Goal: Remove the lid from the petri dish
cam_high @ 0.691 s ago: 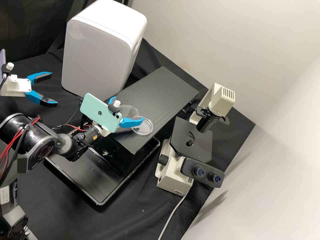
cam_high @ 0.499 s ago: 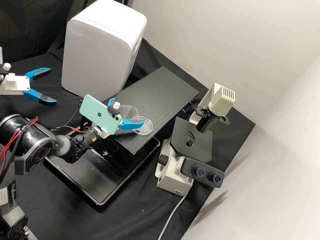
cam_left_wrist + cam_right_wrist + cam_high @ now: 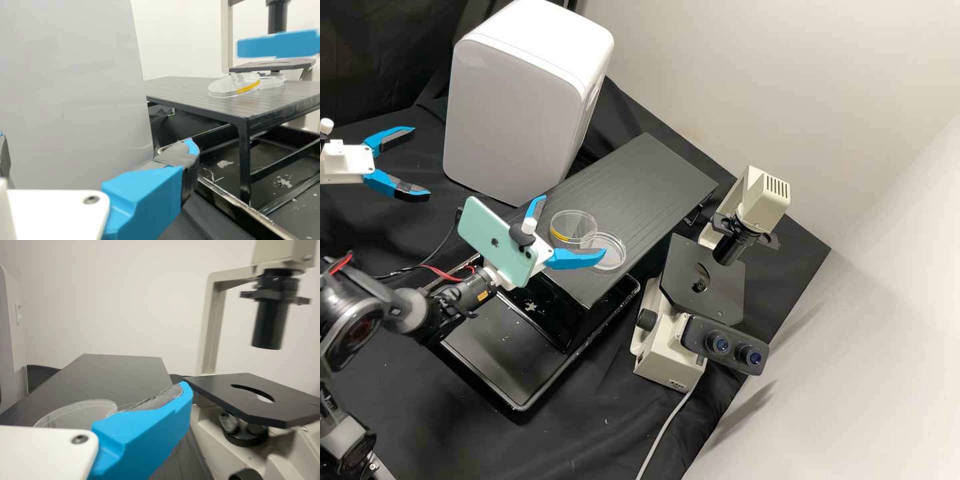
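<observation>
With the lid (image 3: 617, 249) seemingly already set down on the rack (image 3: 640, 173), tilted against the dish (image 3: 234, 86), the right gripper (image 3: 572, 225) hangs spread and empty at the rack's near end, while the left gripper (image 3: 413, 162), also spread, sits well off it.

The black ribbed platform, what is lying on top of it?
Two clear round pieces side by side: a tilted lid with a yellow band and an open petri dish. A blue finger of the right hand hides part of the dish.
</observation>
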Motion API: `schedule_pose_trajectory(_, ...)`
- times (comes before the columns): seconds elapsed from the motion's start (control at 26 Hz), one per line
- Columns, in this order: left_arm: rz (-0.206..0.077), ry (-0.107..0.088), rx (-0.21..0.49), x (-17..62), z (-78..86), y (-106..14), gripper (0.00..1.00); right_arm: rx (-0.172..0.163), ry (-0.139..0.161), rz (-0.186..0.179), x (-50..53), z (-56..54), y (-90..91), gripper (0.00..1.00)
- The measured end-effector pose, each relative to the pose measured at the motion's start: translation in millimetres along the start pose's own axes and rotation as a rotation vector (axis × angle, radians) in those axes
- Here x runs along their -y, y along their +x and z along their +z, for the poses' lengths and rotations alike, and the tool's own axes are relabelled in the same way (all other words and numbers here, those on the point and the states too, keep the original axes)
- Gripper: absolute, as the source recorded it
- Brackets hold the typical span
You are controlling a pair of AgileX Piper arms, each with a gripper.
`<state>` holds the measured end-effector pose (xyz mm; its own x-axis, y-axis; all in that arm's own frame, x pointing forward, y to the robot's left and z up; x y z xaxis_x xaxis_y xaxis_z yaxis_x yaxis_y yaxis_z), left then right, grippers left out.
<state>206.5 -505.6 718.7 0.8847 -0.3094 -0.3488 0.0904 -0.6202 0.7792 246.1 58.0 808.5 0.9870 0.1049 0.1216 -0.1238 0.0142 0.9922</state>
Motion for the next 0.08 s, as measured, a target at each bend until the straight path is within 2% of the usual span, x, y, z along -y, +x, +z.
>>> schedule_pose_trajectory(0.08,0.000,0.002,0.000,0.0,0.0,0.0,1.00,-0.003,0.022,0.004,-2.6,0.3,-9.7,1.00)
